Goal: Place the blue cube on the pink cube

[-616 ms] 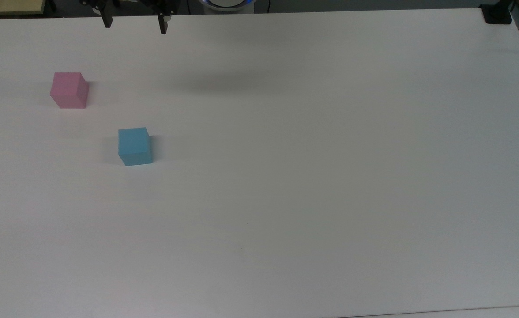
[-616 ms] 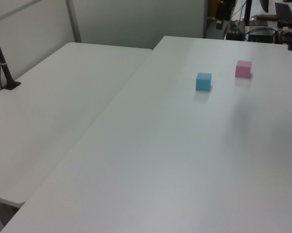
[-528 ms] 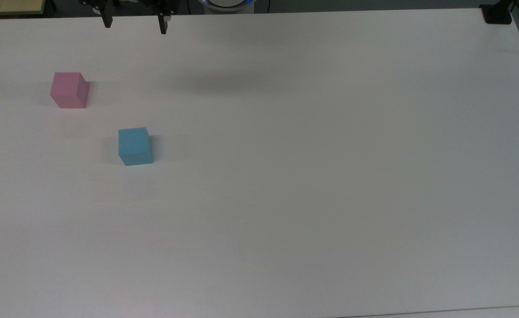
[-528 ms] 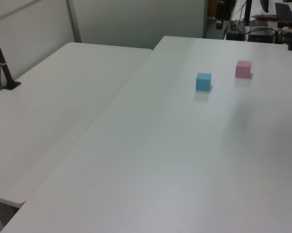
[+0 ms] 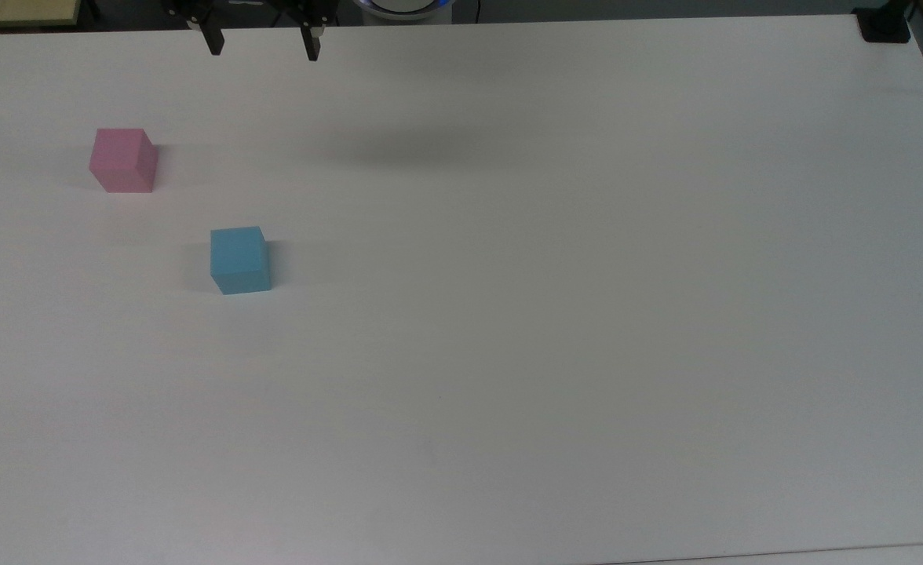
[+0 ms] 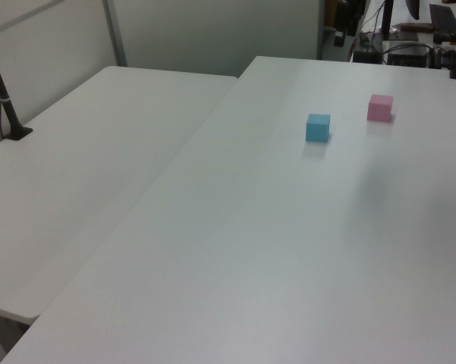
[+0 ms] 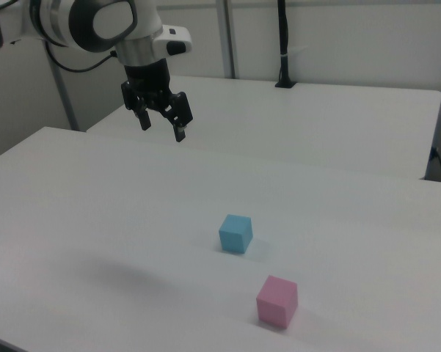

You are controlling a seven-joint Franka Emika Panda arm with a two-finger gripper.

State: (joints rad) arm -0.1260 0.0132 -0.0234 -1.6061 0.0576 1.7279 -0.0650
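The tool (image 5: 263, 45) is seen at about 11 o'clock in the top view, at the far edge of the white counter (image 5: 556, 314), with its 2 dark fingers (image 5: 213, 41) spread wide apart and nothing held between them. In the right view the tool (image 7: 162, 126) is shown hanging well above the counter (image 7: 95, 220), at about 10 o'clock, its fingers pointed downward and parted.

The blue cube (image 5: 239, 260) is found resting flat on the counter at about 9 o'clock in the top view. The pink cube (image 5: 122, 160) is placed at about 10 o'clock, up and to the top view's left of the blue one. The 2 cubes are set apart, not touching, and both are well apart from the tool.

In the left view the blue cube (image 6: 317, 127) is seen at about 2 o'clock, with the pink cube (image 6: 379, 108) near it at its 2 o'clock. In the right view the blue cube (image 7: 235, 233) is seen near the middle, and the pink cube (image 7: 277, 301) lies at its 5 o'clock.

A soft shadow (image 5: 414, 149) is cast on the counter at about 12 o'clock in the top view.
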